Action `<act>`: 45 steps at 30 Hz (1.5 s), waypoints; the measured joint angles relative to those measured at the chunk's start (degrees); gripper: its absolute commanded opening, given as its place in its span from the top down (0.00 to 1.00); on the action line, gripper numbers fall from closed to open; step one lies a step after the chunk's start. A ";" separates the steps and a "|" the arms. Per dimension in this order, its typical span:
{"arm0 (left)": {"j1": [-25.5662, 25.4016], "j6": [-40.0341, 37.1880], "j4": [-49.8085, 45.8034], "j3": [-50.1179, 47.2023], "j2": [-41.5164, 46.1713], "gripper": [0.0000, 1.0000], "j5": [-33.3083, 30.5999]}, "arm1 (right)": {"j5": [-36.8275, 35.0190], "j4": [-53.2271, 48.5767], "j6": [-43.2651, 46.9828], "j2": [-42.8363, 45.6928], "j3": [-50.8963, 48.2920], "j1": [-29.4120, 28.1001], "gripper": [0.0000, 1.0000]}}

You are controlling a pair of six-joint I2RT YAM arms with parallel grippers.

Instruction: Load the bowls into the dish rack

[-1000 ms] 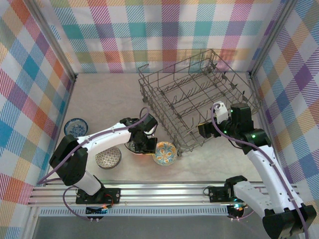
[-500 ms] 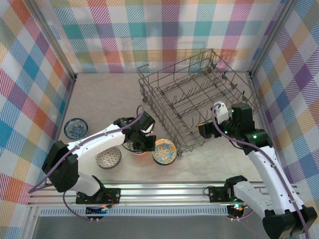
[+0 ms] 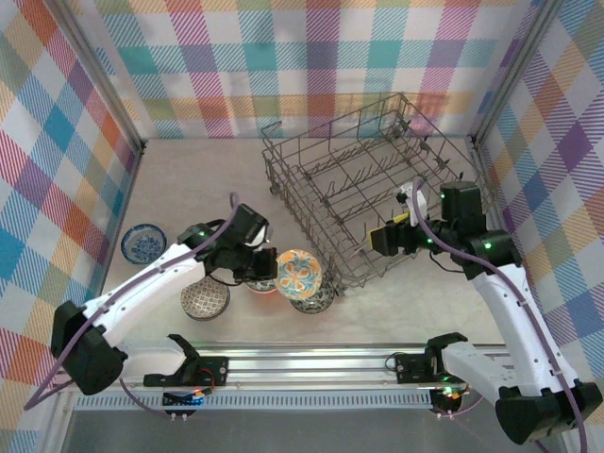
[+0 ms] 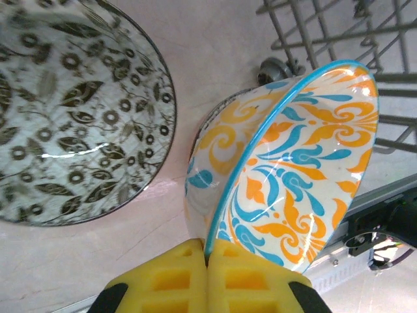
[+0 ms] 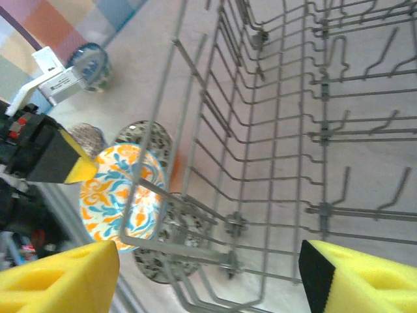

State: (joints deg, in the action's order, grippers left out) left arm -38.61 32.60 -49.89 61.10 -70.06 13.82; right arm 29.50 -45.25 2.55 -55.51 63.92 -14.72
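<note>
Dish rack [image 3: 373,193] is the biggest thing before me. My right claw [image 5: 208,280] hangs over its near edge, fingers spread wide, gripping nothing. My left claw [image 4: 207,274] is pinching the rim of the orange-and-blue bowl [image 4: 287,169], which is tilted in the air just outside the rack's near corner. A dark floral bowl [image 4: 71,111] lies beside that corner.

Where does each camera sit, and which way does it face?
Top external: above and behind the arms, looking down on both arms and the dish rack.
Left wrist: looks along the left gripper, shut on the orange bowl at its rim.
Right wrist: looks past the open right gripper through the dish rack.
Both wrists share that bowl.
</note>
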 measured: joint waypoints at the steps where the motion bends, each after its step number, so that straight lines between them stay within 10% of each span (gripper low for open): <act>1: 1.07 -0.50 -1.05 0.66 1.03 1.00 0.00 | 1.05 -0.15 -0.68 -0.74 0.98 -0.39 0.28; 16: 10.88 -8.55 -13.11 26.18 -1.51 1.00 3.10 | 2.82 -6.43 -9.38 -21.99 27.61 -13.97 0.28; 31: 11.34 -9.92 -14.45 35.06 -9.03 1.00 9.25 | -0.13 -7.54 -12.79 -29.16 31.45 -15.76 0.35; 45: 11.32 -7.74 -9.57 35.17 -10.05 1.00 11.67 | 0.26 -5.75 -15.45 -31.67 31.65 -15.69 0.85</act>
State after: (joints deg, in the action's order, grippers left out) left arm -27.29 24.86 -59.46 96.27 -80.12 25.50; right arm 29.76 -51.00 -12.91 -87.18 95.57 -30.41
